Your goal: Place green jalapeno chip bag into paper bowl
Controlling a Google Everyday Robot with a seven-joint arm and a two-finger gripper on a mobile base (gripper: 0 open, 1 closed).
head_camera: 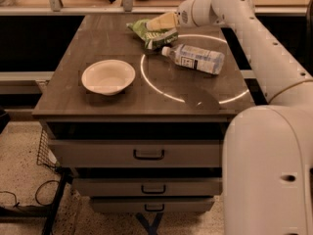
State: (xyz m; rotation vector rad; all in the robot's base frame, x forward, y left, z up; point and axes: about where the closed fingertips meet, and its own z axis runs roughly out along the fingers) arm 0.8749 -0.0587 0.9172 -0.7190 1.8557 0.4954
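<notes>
Gripper (156, 23) at green jalapeno chip bag (154, 35), far side of table (98, 43); grip state: can't tell. Paper bowl (108, 76) sits near-left, well apart.

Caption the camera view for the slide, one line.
Pincer at the green jalapeno chip bag on the far side of the table, plastic bottle lying beside it, empty paper bowl front-left.

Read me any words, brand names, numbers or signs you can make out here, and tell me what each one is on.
No text here can be read.
On the bottle label: dark print, too blurred to read.
On the chip bag, with the gripper at it near the far edge of the table: pale markings, unreadable.
On the bowl and the drawers: no writing visible.
</notes>
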